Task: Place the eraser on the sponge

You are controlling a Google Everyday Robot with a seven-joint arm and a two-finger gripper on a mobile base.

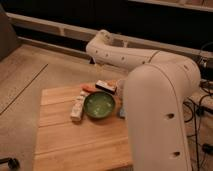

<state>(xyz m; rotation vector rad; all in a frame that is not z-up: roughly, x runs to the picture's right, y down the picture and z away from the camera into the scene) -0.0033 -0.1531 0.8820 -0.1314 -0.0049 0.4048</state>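
The eraser point(106, 86), a small black block with white and red bands, lies at the far side of the wooden table point(75, 145), behind the green bowl. Only a light-blue sliver of the sponge point(121, 113) shows, right of the bowl at the edge of my arm. My thick white arm point(155, 100) fills the right of the camera view, and its elbow point(102, 47) reaches out beyond the table. The gripper is partly in view, just beyond the table's far edge. Nothing is touching the eraser.
A round green bowl point(99, 105) sits mid-table. A long whitish bar-shaped box point(77, 106) lies to its left, and a thin orange-red stick point(89, 88) lies behind it. A pale round object point(120, 87) is half hidden by my arm. Cables hang at the right.
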